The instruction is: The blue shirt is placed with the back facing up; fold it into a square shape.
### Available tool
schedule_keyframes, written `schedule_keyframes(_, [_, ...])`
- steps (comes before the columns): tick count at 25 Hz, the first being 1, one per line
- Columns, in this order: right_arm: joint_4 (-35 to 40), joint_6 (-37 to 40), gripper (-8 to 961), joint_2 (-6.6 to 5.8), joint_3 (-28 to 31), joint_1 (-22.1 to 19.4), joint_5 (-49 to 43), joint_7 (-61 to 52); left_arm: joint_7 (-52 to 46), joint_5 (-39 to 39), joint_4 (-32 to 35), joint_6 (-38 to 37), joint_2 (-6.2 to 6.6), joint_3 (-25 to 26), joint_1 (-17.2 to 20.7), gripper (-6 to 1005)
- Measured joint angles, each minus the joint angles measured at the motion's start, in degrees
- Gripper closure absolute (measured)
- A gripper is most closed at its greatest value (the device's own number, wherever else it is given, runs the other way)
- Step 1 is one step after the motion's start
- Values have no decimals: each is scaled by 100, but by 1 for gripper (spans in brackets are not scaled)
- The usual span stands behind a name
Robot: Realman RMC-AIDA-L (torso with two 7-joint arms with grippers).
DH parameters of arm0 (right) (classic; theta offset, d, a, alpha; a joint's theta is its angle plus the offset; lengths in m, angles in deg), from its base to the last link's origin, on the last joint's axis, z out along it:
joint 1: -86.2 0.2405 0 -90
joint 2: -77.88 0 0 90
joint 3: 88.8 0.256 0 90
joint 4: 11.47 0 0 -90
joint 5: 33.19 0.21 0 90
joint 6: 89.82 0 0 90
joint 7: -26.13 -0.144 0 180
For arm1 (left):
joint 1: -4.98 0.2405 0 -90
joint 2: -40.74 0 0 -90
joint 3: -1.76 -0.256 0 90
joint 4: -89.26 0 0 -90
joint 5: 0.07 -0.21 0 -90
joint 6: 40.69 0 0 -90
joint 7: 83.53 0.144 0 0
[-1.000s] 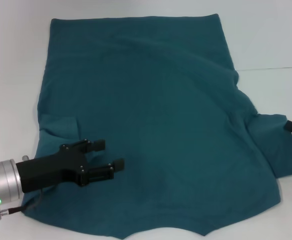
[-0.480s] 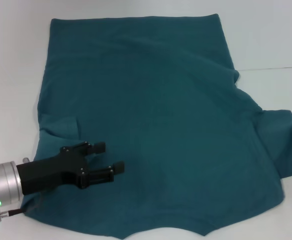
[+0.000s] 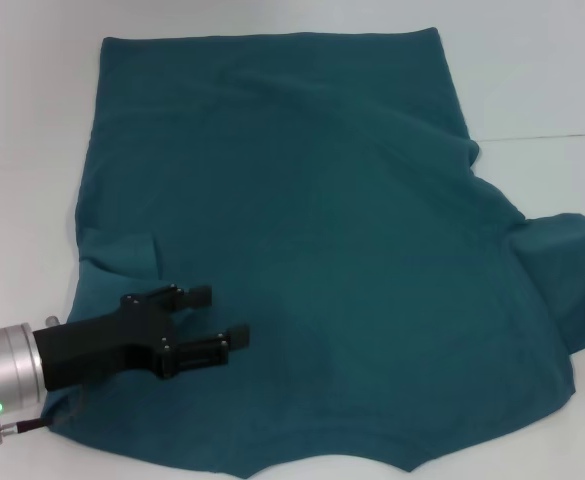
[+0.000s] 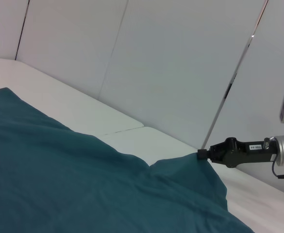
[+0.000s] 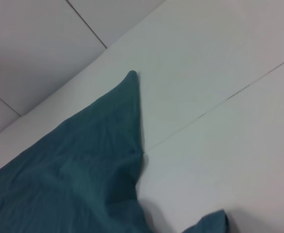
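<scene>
The blue shirt (image 3: 302,200) lies spread flat on the white table (image 3: 532,70), hem at the far side. Its left sleeve (image 3: 122,252) is folded in onto the body. My left gripper (image 3: 220,315) hovers open over the shirt's near left part, with nothing between its fingers. The right sleeve (image 3: 562,270) is stretched out to the table's right side. In the left wrist view my right gripper (image 4: 201,154) is shut on the raised tip of that sleeve (image 4: 180,167); it is outside the head view. The right wrist view shows only shirt fabric (image 5: 83,165), table and wall panels.
A seam (image 3: 542,135) runs across the table to the right of the shirt. Bare white table surrounds the shirt at the far side and right. Pale wall panels (image 4: 156,63) stand behind the table.
The right gripper has moved right, out of the head view, drawing the right sleeve outward and flatter. The left gripper has hardly moved.
</scene>
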Motion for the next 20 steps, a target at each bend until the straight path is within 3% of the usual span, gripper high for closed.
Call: schedule_keyframes(20, [139, -50, 952, -177, -38, 84, 79, -4, -16, 13, -7, -1, -18, 5, 0, 113])
